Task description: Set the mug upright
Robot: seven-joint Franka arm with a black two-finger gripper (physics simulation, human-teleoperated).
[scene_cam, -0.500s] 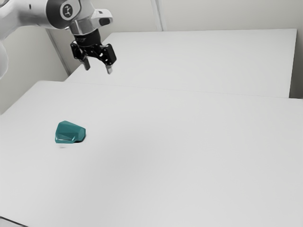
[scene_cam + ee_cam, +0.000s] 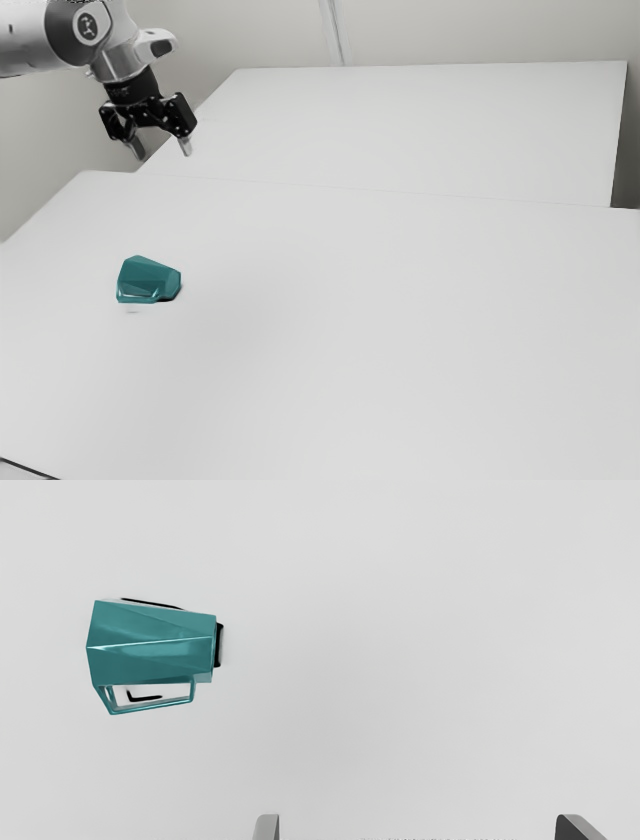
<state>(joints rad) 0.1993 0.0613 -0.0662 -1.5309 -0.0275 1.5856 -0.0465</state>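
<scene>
High over the far part of the table, at the exterior view's upper left, hangs my gripper (image 2: 162, 150), its two fingers wide apart and nothing between them. A faceted teal mug (image 2: 148, 280) lies on its side on the table, well below the gripper. In the wrist view the mug (image 2: 152, 647) shows its closed side wall and its angular handle, which sticks out sideways along the table. The gripper (image 2: 417, 827) stands open there, off to one side of the mug.
The white tabletop (image 2: 380, 330) extends around the mug. Behind it is another large white surface (image 2: 420, 130), with pale walls beyond. A thin dark line (image 2: 28, 468) crosses the exterior view's lower left corner.
My arm and gripper have moved toward the exterior view's left, with the fingers still apart. The mug lies as before.
</scene>
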